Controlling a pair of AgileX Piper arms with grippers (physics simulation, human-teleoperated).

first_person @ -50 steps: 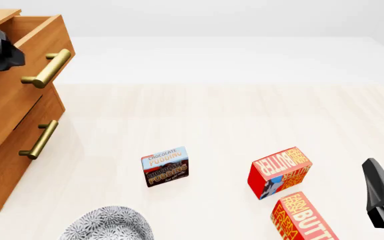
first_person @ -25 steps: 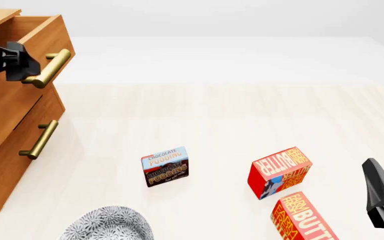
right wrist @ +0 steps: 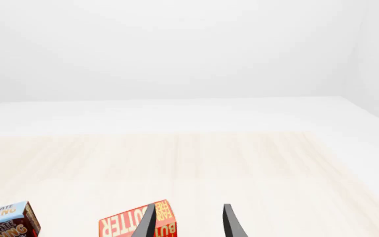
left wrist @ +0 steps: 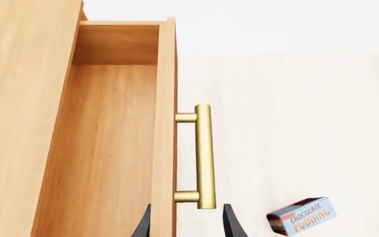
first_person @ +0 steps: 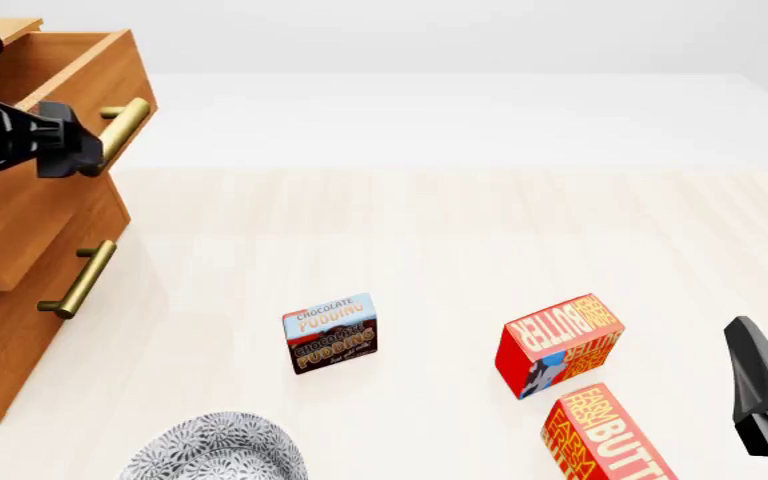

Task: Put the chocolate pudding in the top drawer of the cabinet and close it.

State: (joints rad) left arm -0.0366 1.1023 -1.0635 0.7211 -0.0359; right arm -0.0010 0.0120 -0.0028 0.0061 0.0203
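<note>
While the pudding (first_person: 331, 333) lies flat on the desk (first_person: 491, 230) in the lower middle of the front view, label up, no pincer touches it. In the left wrist view it shows at the lower right (left wrist: 303, 216), well apart from the cabinet (first_person: 4, 300).

To its right in the front view stand two red butter boxes: one (first_person: 560, 343) tilted, near the pudding, and another (first_person: 606, 438) just below it, running off the bottom edge. A patterned grey bowl (first_person: 217, 448) sits at the bottom edge, below and left of the pudding.

At the upper left of the front view the top drawer (first_person: 51, 110) is pulled out from the cabinet, its light wood inside open to view in the left wrist picture (left wrist: 104, 148). Its brass handle (first_person: 124, 125) sticks out from the drawer front; the lower drawer's handle (first_person: 77, 280) is beneath it.

The left pincer (first_person: 75, 145) is at the top drawer's handle. In the left wrist view its two fingertips (left wrist: 231, 224) are spread, one on either side of the near end of the bar (left wrist: 203, 155) and the drawer front, not closed on it.

The right pincer (first_person: 764, 400) hangs at the lower right edge, beside the butter boxes, its fingers (right wrist: 230, 222) spread and holding nothing.
</note>
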